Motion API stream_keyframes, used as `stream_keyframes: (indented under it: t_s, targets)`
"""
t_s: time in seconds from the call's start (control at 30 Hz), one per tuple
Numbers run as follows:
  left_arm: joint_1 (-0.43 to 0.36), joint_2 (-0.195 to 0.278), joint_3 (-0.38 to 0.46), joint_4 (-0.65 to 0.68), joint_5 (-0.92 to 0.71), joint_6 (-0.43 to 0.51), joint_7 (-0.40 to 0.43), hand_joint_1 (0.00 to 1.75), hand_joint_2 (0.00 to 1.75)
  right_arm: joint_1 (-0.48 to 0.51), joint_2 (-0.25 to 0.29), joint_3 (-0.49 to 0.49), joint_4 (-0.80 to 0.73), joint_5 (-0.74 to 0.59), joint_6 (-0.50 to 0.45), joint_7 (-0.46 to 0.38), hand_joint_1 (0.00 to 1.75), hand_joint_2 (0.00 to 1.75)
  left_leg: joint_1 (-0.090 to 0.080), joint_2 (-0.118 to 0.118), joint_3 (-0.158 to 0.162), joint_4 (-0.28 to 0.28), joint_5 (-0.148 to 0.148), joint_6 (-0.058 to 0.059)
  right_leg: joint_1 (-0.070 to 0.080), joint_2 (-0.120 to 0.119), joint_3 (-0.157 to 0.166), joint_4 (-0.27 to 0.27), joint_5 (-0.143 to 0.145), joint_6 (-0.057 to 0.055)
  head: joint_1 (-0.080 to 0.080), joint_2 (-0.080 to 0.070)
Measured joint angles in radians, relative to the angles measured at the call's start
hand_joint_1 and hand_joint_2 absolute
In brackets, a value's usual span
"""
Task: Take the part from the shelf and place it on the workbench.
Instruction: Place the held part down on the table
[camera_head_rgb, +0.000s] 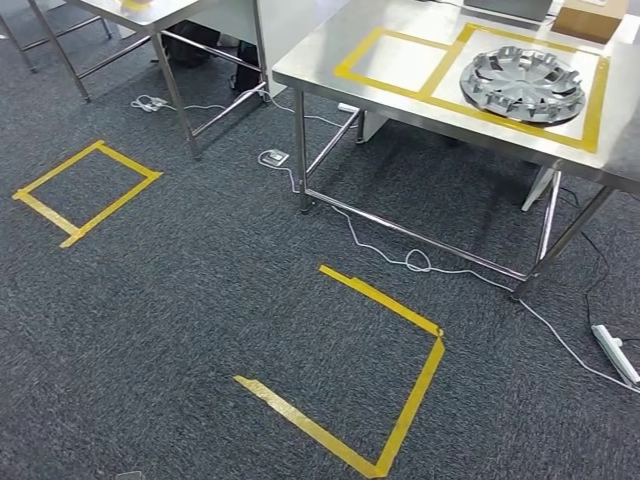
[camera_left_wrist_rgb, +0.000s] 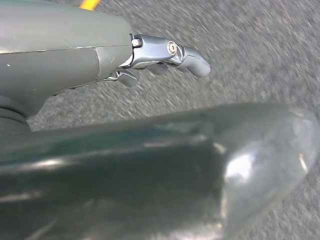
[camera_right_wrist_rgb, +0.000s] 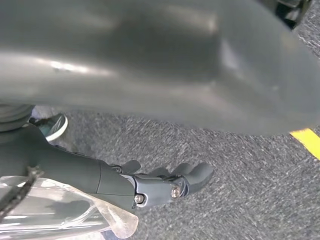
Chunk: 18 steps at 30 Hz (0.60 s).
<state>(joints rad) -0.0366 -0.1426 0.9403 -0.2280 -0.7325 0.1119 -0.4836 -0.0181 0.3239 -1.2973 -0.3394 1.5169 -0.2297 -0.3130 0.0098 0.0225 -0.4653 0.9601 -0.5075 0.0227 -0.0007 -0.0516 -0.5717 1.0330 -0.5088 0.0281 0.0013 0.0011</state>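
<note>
Both arms hang at sides over grey carpet. Left hand (camera_left_wrist_rgb: 158, 55) empty, fingers stretched out, slightly apart; right hand (camera_right_wrist_rgb: 166, 185) empty, fingers loosely extended.

Part: silver wheel cover (camera_head_rgb: 523, 85) lies flat on steel table (camera_head_rgb: 317, 55), inside right-hand yellow-taped square, ahead and to robot's right, well apart from both hands. Round, no long axis. Right hand judged nearer.

Second taped square (camera_head_rgb: 389, 62) beside it is bare. Cardboard box (camera_head_rgb: 589, 18) behind cover.

Between robot and table: yellow floor marking (camera_head_rgb: 392, 330), white cable (camera_head_rgb: 415, 262), power strip (camera_head_rgb: 615, 352) — trip risk.
</note>
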Motion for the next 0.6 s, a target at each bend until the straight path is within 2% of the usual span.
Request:
stream_keyframes:
  t_s: [0.07, 0.1, 0.13, 0.17, 0.2, 0.27, 0.3, 0.33, 0.37, 0.43, 0.47, 0.5, 0.53, 0.6]
  targets:
    - [-0.001, 0.001, 0.0, 0.0, 0.001, 0.0, 0.0, 0.0, 0.0, 0.002, 0.0, 0.0, -0.002, 0.0, 0.0, 0.0, 0.0, 0.0, -0.002, -0.009, -0.018, 0.0, 0.014, 0.01, -0.002, 0.036, -0.057, 0.131, -0.078, 0.005, 0.003, 0.0]
    - [-0.001, 0.001, 0.001, 0.0, 0.001, 0.0, 0.0, 0.0, 0.0, 0.003, 0.0, 0.0, -0.004, 0.0, 0.0, 0.0, 0.0, 0.0, -0.005, -0.014, -0.027, 0.0, 0.021, 0.011, -0.002, 0.044, -0.083, 0.198, -0.108, 0.005, 0.003, 0.0]
    - [0.0, 0.001, 0.001, 0.0, 0.001, 0.0, 0.0, 0.0, 0.0, 0.004, 0.0, 0.0, -0.004, 0.0, 0.0, 0.0, 0.0, 0.0, -0.007, -0.02, -0.034, 0.001, 0.027, 0.012, -0.002, 0.047, -0.096, 0.237, -0.119, 0.004, 0.003, 0.0]
    - [0.001, 0.001, 0.001, 0.0, 0.001, -0.001, 0.0, 0.0, 0.0, 0.005, 0.0, 0.0, -0.005, 0.0, 0.0, 0.0, 0.0, 0.0, -0.01, -0.027, -0.038, 0.001, 0.031, 0.013, -0.001, 0.049, -0.088, 0.236, -0.11, 0.001, 0.003, 0.0]
    - [0.001, 0.001, 0.001, 0.0, 0.001, -0.001, 0.0, 0.0, 0.0, 0.005, 0.0, 0.0, -0.006, 0.0, 0.0, 0.0, 0.0, 0.0, -0.013, -0.033, -0.041, 0.001, 0.034, 0.013, 0.0, 0.051, -0.059, 0.191, -0.083, -0.004, 0.003, 0.0]
    - [0.0, 0.0, 0.001, 0.0, 0.001, -0.001, 0.0, 0.0, 0.0, 0.005, 0.0, 0.001, -0.007, 0.0, 0.0, 0.0, 0.0, 0.0, -0.019, -0.048, -0.043, 0.002, 0.039, 0.01, 0.002, 0.074, 0.028, 0.042, -0.019, -0.021, 0.002, 0.0]
    - [-0.002, -0.001, 0.001, 0.0, 0.001, -0.001, 0.0, 0.0, 0.0, 0.005, 0.0, 0.001, -0.008, 0.0, 0.0, -0.001, 0.0, 0.0, -0.021, -0.054, -0.046, 0.004, 0.041, 0.008, 0.002, 0.086, 0.061, -0.021, -0.002, -0.028, 0.002, 0.0]
    - [-0.004, -0.002, 0.001, 0.0, 0.001, -0.002, 0.0, 0.0, 0.0, 0.005, 0.0, 0.002, -0.009, 0.0, 0.0, -0.002, 0.0, 0.0, -0.022, -0.061, -0.051, 0.006, 0.044, 0.004, 0.002, 0.096, 0.08, -0.057, 0.004, -0.032, 0.002, 0.0]
    - [-0.005, -0.002, 0.001, 0.0, 0.001, -0.002, 0.0, 0.0, 0.0, 0.006, 0.0, 0.002, -0.01, 0.0, 0.001, -0.003, 0.0, 0.0, -0.022, -0.066, -0.057, 0.008, 0.048, -0.001, 0.002, 0.099, 0.086, -0.07, 0.001, -0.035, 0.002, 0.0]
    - [-0.004, -0.002, 0.002, 0.0, 0.0, -0.001, -0.001, 0.0, 0.0, 0.007, 0.003, 0.003, -0.014, 0.001, 0.006, -0.006, 0.0, 0.0, -0.018, -0.076, -0.066, 0.011, 0.053, -0.013, 0.001, 0.086, 0.088, -0.078, 0.008, -0.037, 0.003, 0.0]
    - [-0.003, -0.001, 0.002, 0.0, 0.0, 0.0, -0.002, 0.0, 0.0, 0.008, 0.004, 0.003, -0.017, 0.001, 0.01, -0.009, 0.0, 0.0, -0.017, -0.074, -0.072, 0.021, 0.045, -0.018, -0.001, 0.078, 0.088, -0.083, 0.013, -0.04, 0.002, 0.0]
    - [-0.003, 0.0, 0.002, 0.0, -0.001, 0.0, -0.004, 0.0, 0.0, 0.01, 0.006, 0.003, -0.021, 0.001, 0.014, -0.011, 0.0, 0.0, -0.015, -0.066, -0.085, 0.046, 0.027, -0.023, -0.004, 0.068, 0.088, -0.088, 0.018, -0.043, -0.002, 0.0]
    - [-0.004, 0.0, 0.002, 0.0, -0.001, 0.001, -0.005, 0.0, 0.0, 0.012, 0.007, 0.003, -0.024, 0.0, 0.017, -0.014, 0.0, 0.0, -0.013, -0.055, -0.108, 0.094, -0.004, -0.029, -0.006, 0.057, 0.087, -0.091, 0.021, -0.045, -0.005, 0.0]
    - [-0.005, 0.0, 0.002, 0.0, -0.005, 0.002, -0.009, 0.0, 0.0, 0.017, 0.007, 0.003, -0.031, -0.003, 0.02, -0.017, 0.0, 0.0, -0.005, -0.039, -0.17, 0.234, -0.073, -0.043, -0.005, 0.035, 0.082, -0.09, 0.022, -0.047, -0.01, 0.0]
